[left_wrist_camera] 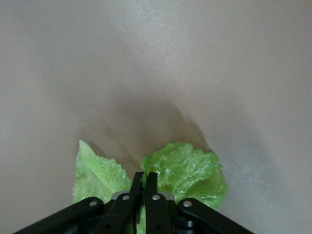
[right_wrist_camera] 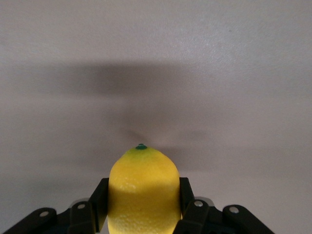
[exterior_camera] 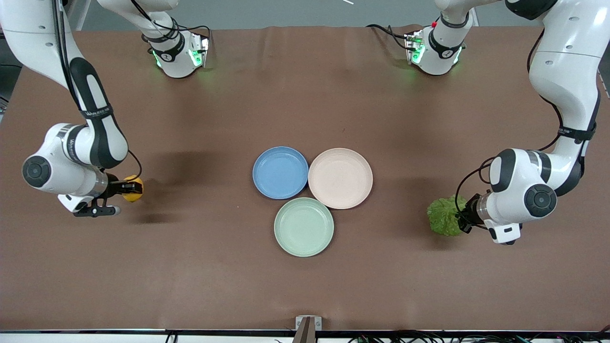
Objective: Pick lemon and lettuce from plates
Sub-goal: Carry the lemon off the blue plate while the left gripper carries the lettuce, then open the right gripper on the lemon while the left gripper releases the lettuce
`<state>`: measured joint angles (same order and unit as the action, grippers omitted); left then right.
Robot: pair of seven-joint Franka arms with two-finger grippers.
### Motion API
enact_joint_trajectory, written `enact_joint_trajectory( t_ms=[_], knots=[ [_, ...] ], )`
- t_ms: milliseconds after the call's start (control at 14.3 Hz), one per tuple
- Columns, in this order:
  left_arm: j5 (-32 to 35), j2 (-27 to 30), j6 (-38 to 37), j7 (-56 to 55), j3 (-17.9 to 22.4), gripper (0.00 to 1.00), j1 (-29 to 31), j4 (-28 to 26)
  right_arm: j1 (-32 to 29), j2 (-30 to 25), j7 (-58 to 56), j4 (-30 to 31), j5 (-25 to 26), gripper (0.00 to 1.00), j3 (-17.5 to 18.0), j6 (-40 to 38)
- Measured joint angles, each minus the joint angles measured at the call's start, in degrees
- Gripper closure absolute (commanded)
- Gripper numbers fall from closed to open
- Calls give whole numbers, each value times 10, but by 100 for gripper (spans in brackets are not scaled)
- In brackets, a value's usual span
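Observation:
My right gripper (exterior_camera: 127, 189) is shut on the yellow lemon (exterior_camera: 133, 188) over the brown table toward the right arm's end; the right wrist view shows the lemon (right_wrist_camera: 143, 190) clamped between both fingers. My left gripper (exterior_camera: 461, 215) is shut on the green lettuce (exterior_camera: 444, 216) over the table toward the left arm's end; in the left wrist view the leaf (left_wrist_camera: 187, 171) spreads to both sides of the closed fingers. The blue plate (exterior_camera: 280, 172) and the beige-pink plate (exterior_camera: 340, 177) sit side by side mid-table, both bare.
A pale mint-green plate (exterior_camera: 304, 226), also bare, lies nearer the front camera and touches the other two. The brown table (exterior_camera: 305, 95) stretches wide around the plates. A small mount (exterior_camera: 308, 327) stands at the table's near edge.

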<state>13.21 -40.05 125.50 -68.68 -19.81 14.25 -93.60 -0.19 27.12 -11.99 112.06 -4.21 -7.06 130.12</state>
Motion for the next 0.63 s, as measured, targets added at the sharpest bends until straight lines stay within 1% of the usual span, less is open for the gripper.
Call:
enact_joint_trajectory(
  t_ms=[140,280,490,560,630],
  knots=[
    [0,-4,5,33,0,0,5,2,0,6,0,0,0,74,0,5],
    [0,2,5,90,-1,0,8,17,0,9,0,0,0,74,0,10],
    [0,40,-21,177,-1,0,9,50,0,26,0,2,0,74,1,32],
    [0,58,-37,196,-1,0,13,60,0,28,0,0,-1,68,1,33],
    [0,77,-53,216,-2,0,22,69,0,28,1,0,-1,29,1,34]
  ],
)
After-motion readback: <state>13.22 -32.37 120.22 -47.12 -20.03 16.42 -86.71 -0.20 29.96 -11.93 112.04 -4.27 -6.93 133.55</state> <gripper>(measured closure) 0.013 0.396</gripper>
